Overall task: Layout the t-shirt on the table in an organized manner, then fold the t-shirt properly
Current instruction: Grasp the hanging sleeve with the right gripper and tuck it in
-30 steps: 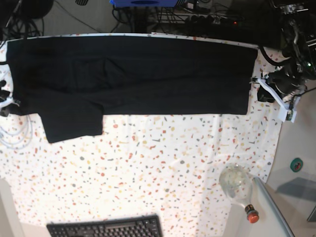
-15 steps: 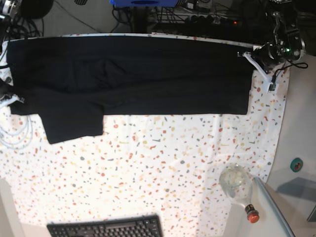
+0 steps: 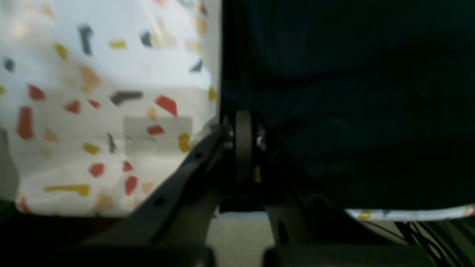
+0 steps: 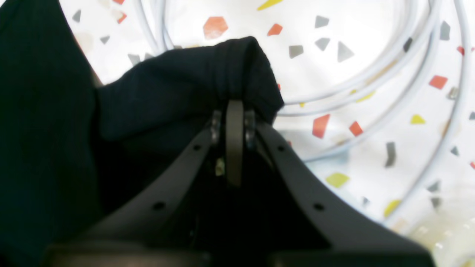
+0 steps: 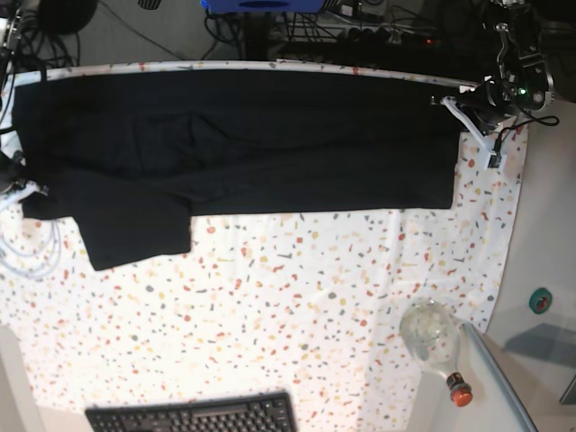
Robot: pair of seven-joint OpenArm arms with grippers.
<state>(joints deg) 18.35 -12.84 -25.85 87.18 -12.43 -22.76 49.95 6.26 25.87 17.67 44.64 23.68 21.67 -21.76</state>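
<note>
The large white table flecked with red, yellow and grey carries the plain black soft cloth t-shirt, stretched as a long band across its 12 o'clock side, one sleeve hanging toward 8 o'clock. The right gripper is clenched on a bunched corner; the left gripper is closed at the opposite edge, its hold too dark to confirm. Uneven pulling could drag cloth off the far rim. The right wrist and base views show looped white cables beneath, a snag risk.
</note>
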